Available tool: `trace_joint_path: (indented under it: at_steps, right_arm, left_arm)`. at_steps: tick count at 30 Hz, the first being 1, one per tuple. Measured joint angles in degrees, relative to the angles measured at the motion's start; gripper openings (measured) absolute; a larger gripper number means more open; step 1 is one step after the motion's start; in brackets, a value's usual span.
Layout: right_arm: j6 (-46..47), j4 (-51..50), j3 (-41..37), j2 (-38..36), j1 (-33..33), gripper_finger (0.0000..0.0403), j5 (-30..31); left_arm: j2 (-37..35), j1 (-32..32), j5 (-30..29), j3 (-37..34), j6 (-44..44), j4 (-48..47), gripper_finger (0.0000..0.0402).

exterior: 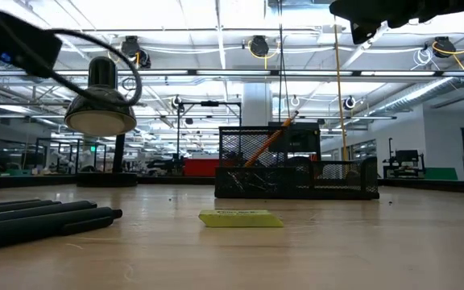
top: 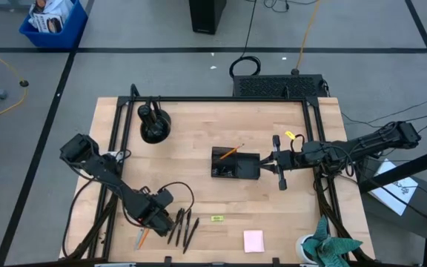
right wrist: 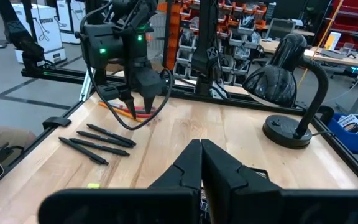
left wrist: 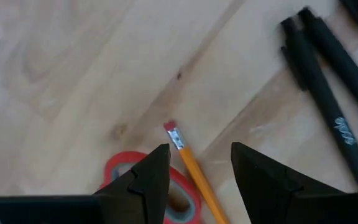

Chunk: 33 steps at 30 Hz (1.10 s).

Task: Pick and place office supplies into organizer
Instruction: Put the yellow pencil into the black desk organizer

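Below, the left gripper [left wrist: 194, 171] hung spread over the pencil [left wrist: 191, 168] and scissors [left wrist: 179, 193] beside the pens [top: 184, 226]; the right gripper [right wrist: 201, 162], pressed together, hovered by the organizer [top: 234, 163].

Tabletop [top: 199, 193]: pale wood grain. Organizer [top: 235, 164]: black mesh. Pencil [left wrist: 194, 168]: orange, pink eraser, silver ferrule. Scissors [left wrist: 120, 171]: red handles. Pens [top: 182, 226]: black. Tag [exterior: 240, 218]: yellow-green. Notepad [top: 253, 240]: pink. Lamp [top: 154, 123]: black. Cloth [top: 330, 248]: teal.
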Motion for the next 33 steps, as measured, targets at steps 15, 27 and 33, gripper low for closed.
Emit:
trace_joint_path:
  at_steps: [15, 27, 33]
  right_arm:
    - [0.0, 0.0, 0.0, 0.0, 0.0, 0.0, 0.0]
    - [0.0, 0.0, 0.0, 0.0, 0.0, 0.0, 0.0]
    - [0.0, 0.0, 0.0, 0.0, 0.0, 0.0, 0.0]
  left_arm:
    - [-0.5, -1.8, 1.7, -11.0, -6.0, 14.1, 0.0177]
    - [-0.2, -5.0, 5.2, -10.4, -9.3, 14.3, 0.0177]
    - [-0.2, -5.9, 6.6, -10.4, -9.6, 14.6, 0.017]
